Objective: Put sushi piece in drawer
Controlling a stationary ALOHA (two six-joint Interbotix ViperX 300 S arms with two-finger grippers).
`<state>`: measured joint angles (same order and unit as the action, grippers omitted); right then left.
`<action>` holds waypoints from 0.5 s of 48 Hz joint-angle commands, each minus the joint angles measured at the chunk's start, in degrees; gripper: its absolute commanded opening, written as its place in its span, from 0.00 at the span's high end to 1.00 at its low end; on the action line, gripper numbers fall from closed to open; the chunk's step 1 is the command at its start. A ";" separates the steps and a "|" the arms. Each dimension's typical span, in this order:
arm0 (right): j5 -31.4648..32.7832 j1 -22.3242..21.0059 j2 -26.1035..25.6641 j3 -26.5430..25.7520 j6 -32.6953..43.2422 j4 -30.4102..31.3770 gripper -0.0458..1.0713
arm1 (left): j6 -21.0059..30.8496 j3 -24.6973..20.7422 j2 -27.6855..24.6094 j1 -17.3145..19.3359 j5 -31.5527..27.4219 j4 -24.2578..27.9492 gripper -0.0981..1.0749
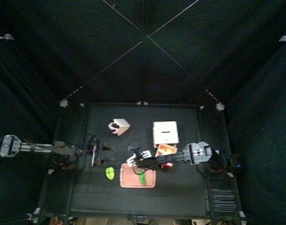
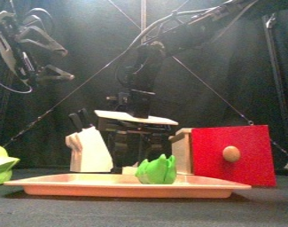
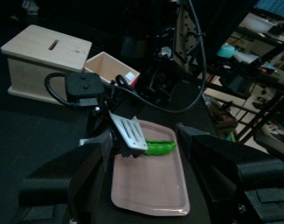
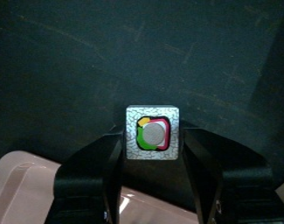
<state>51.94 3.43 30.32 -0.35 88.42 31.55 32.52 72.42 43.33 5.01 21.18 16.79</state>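
The sushi piece [image 4: 152, 133], a small square with a grey rim and a green, red and white centre, sits between the jaws of my right gripper [image 4: 152, 142], which is shut on it. In the left wrist view the sushi piece [image 3: 130, 136] is just left of the pink tray [image 3: 150, 188]. The drawer [image 3: 45, 57] is a tan wooden box whose tray [image 3: 109, 66] is pulled out. Its red front with a wooden knob [image 2: 232, 153] faces the table's front. From above, the right gripper [image 1: 138, 159] is left of the drawer [image 1: 167, 132]. My left gripper [image 3: 150, 162] stands open and holds nothing.
A green leafy piece [image 2: 158, 168] lies on the pink tray [image 2: 63, 184]. Another green piece [image 1: 111, 172] lies off the tray's left end. A pale block [image 1: 117, 128] stands at the back left. The left arm [image 1: 62, 151] rests at the table's left side.
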 commanded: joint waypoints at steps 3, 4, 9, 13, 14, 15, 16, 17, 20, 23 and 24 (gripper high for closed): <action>0.88 0.09 -3.25 -1.05 0.18 1.41 0.42 | -0.09 -0.70 -0.18 0.09 0.26 -0.09 0.11; 1.23 0.18 -3.52 -1.05 0.09 1.58 0.42 | -0.09 -0.70 -0.18 0.00 0.26 -0.09 0.11; 3.52 0.79 -5.27 -0.88 -0.09 2.11 0.42 | -0.18 -0.70 -0.18 0.09 0.26 0.00 0.11; 6.94 1.93 -7.56 -0.70 0.26 2.81 0.42 | -0.18 -0.70 -0.18 0.09 0.26 0.00 0.11; 7.91 2.29 -8.09 -0.62 0.44 3.25 0.42 | -0.18 -0.70 -0.18 0.09 0.18 0.00 0.11; 8.79 2.64 -8.61 -0.62 0.53 3.78 0.42 | -0.18 -0.70 -0.18 0.09 0.26 0.00 0.11; 9.76 2.90 -9.14 -0.62 0.62 4.39 0.42 | -0.18 -0.62 -0.18 0.09 0.26 -0.09 0.11; 10.72 3.43 -9.67 -0.62 0.70 5.01 0.42 | -0.09 -0.62 -0.18 0.09 0.26 -0.09 0.11; 14.41 4.92 -11.34 -0.62 1.49 6.59 0.42 | -0.09 -0.53 -0.18 0.09 0.26 -0.09 0.11; 18.02 6.15 -12.66 -0.35 2.55 7.73 0.42 | 0.00 -0.53 -0.18 0.09 0.26 -0.09 0.11; 19.25 6.59 -13.01 -0.26 2.99 8.09 0.42 | -0.09 -0.53 -0.18 0.00 0.26 0.00 0.11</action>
<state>66.09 7.82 21.88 -0.26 90.09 37.88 32.52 72.69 43.24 4.92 21.18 16.79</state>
